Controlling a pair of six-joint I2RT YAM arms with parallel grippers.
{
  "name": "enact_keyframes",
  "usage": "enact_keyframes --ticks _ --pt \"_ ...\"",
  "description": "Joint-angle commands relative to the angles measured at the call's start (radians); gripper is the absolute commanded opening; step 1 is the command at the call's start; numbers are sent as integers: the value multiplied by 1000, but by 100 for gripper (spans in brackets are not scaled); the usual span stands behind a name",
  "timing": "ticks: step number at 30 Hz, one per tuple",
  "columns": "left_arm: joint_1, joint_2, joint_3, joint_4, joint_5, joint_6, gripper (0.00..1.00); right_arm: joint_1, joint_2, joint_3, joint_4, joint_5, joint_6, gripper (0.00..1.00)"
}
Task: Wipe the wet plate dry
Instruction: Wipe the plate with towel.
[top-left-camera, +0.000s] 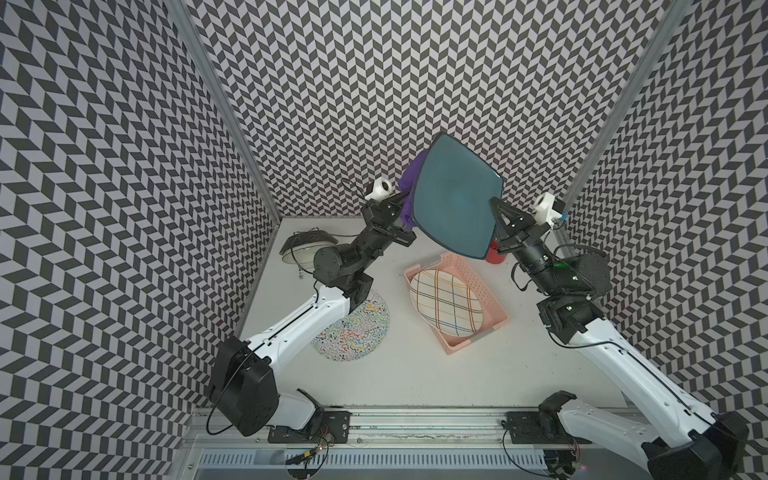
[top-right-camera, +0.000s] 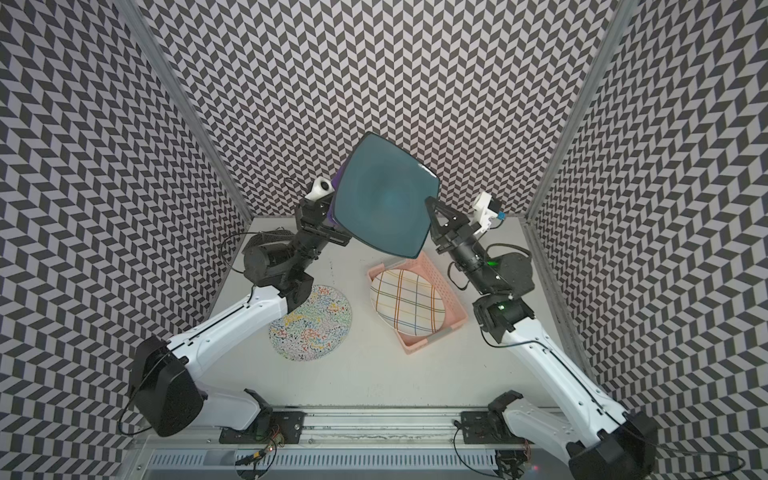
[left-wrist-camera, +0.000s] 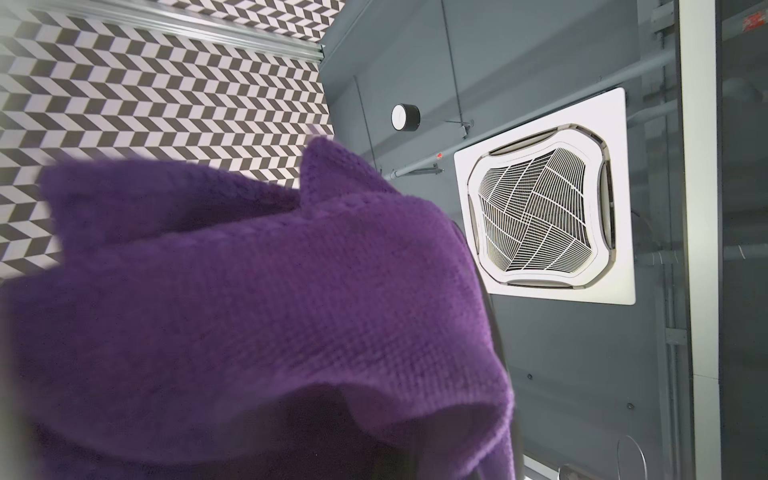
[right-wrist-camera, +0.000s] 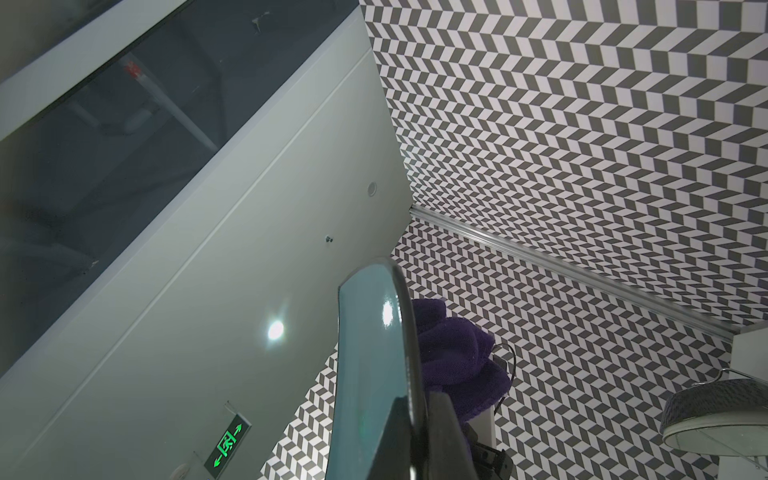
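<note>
Nearest me, on the pale bench (top-left-camera: 374, 374), lies a round mat (top-left-camera: 357, 328) covered in coloured squiggles, partly under my left arm. Just beside it sits a pink basket (top-left-camera: 494, 307), and a white plate with crossing coloured lines (top-left-camera: 446, 305) leans inside it.

Above these I hold the work. My right claw (top-left-camera: 496, 208) is clamped on the edge of the blue plate (top-left-camera: 453, 199) — a square dish with rounded corners, lifted clear of the bench and tilted so its face looks up toward the top views. In the right wrist view the plate (right-wrist-camera: 370, 361) shows edge-on, with one dark finger (right-wrist-camera: 440, 436) against its back.

My left claw (top-left-camera: 401, 210) is closed on a purple cloth (top-left-camera: 409, 183), which is bunched behind the plate's far side; only a strip of it peeks past the rim in both top views. The left wrist view is mostly filled by that cloth (left-wrist-camera: 249, 311), so my fingers themselves are hidden there. Whether the cloth actually presses on the plate's underside, I cannot tell — it is at least right against it.

Farther back, a red thing (top-left-camera: 495, 253) shows just under the plate's lower corner. At the rear left corner of the bench an upturned bowl with a dark patterned outside (top-left-camera: 307, 245) rests near the wall.
</note>
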Motion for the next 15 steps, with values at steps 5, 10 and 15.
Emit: enact_keyframes --ticks 5,10,15 --pt "-113 3 51 3 26 45 0 85 31 75 129 54 -9 0" --pt "-176 -7 -7 12 11 54 0 53 53 94 126 152 30 0" --pt "-124 -85 -117 3 21 65 0 24 41 95 50 178 32 0"
